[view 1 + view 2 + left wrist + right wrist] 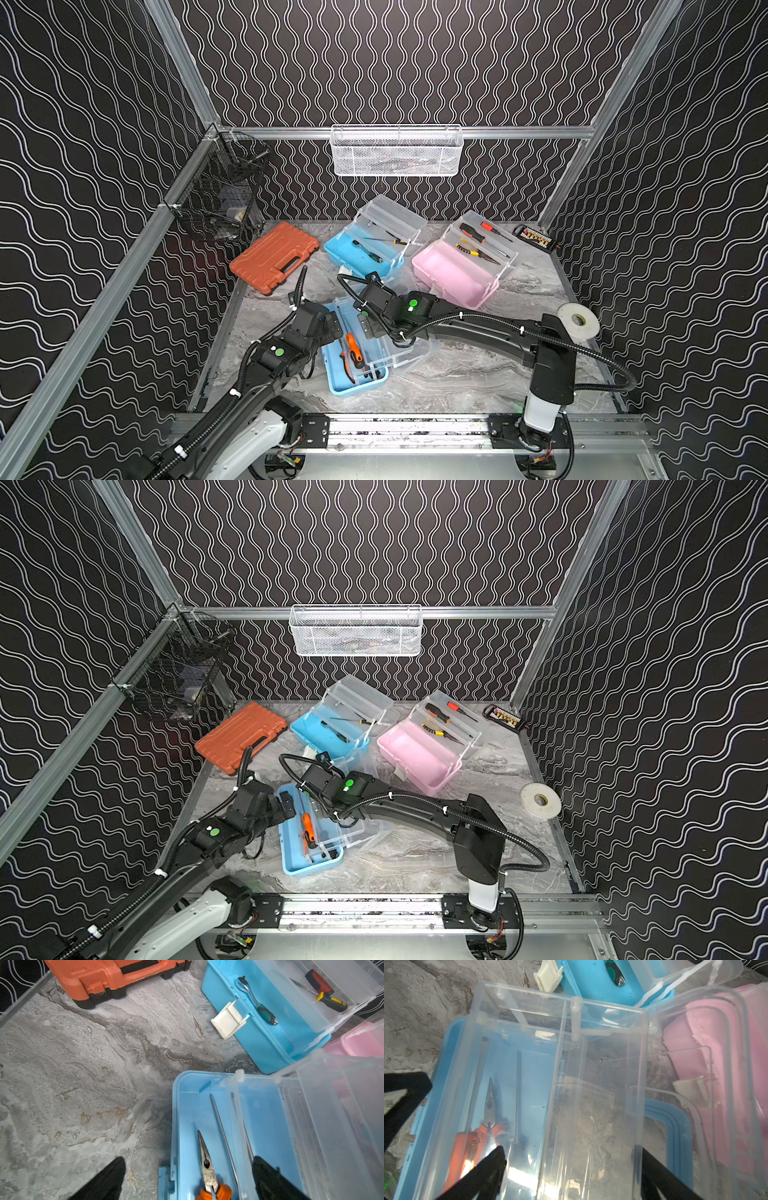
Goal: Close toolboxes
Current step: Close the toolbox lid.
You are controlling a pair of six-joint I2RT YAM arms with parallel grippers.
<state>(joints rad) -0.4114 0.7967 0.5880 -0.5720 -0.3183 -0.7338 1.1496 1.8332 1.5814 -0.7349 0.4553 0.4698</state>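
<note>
Over on the left, the orange case (pixel 272 257) is lying shut and flat, apart from the work; it is not one of the boxes being closed.

Next to it, the left gripper (pixel 189 1159) is hanging with its jaws spread as wide as they go and gripping nothing. One finger is sitting outside the near blue toolbox (pixel 361 388) and the other over its inside, so the wall is running between them. My guess is it is posted there to steady the base while the lid comes over.

That box is lying at the front of the table (pixel 457 386), open, with orange-handled pliers (pixel 353 357) and a long screwdriver in its base. Its clear tray and lid (pixel 602 1084) are swung out sideways onto the table, which is why the right arm is reaching across it.

The right gripper (pixel 572 1151) is hovering over that clear tray, jaws also wide apart and nothing clamped between them. I cannot tell whether a finger is touching the plastic. It looks to be lining up to push or fold the clear part back over the base.

Behind, the far blue toolbox (pixel 353 255) is standing open with its lid tipped back, its white latch (pixel 227 1020) hanging loose. To its right the pink toolbox (pixel 453 278) is gaping the same way, screwdrivers resting in its raised tray. All three are waiting to be closed.
</note>
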